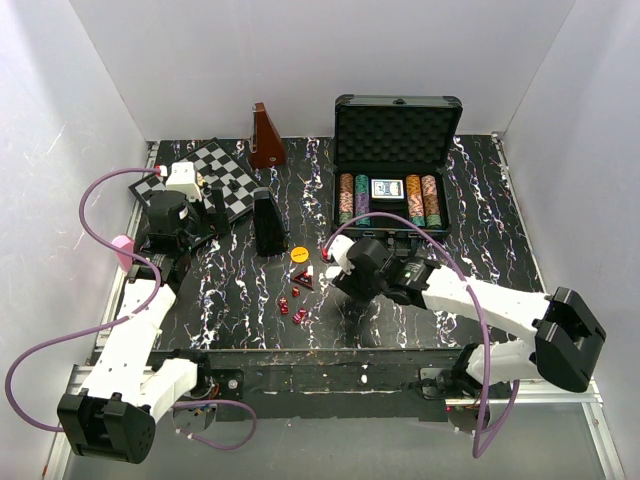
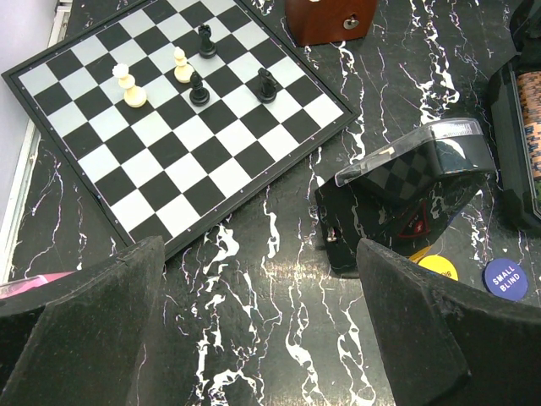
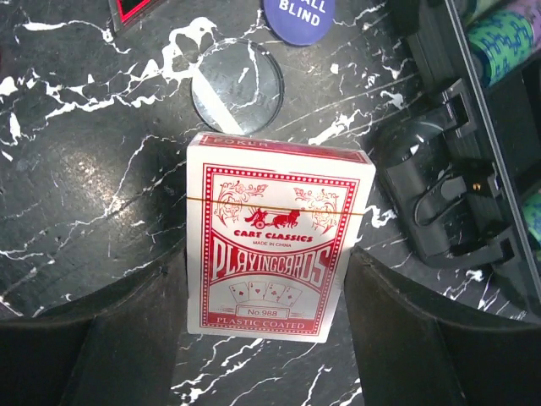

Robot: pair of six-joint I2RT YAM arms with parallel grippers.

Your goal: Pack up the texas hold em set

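Right jaws clamp the red card deck [image 3: 279,237] just beside the black case [image 3: 456,194], at its front latch edge. Left jaws gape wide above the table [image 2: 254,338], near the chessboard [image 2: 169,127] corner.

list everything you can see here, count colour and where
case: 1, black, open, back right of table
chip rows: 4, striped, in case
blue card deck: 1, in case, between chip rows
red card deck: 1, held, front centre
dice: several, red, front centre; count unclear
yellow button, blue button, clear-white button: 1 each, centre
chessboard: 1, black-and-white, back left
chess pieces: 2 white, 3 black, on chessboard
brown pyramid: 1, back centre
black wedge object: 1, centre
left gripper: open, empty
right gripper: shut on red card deck
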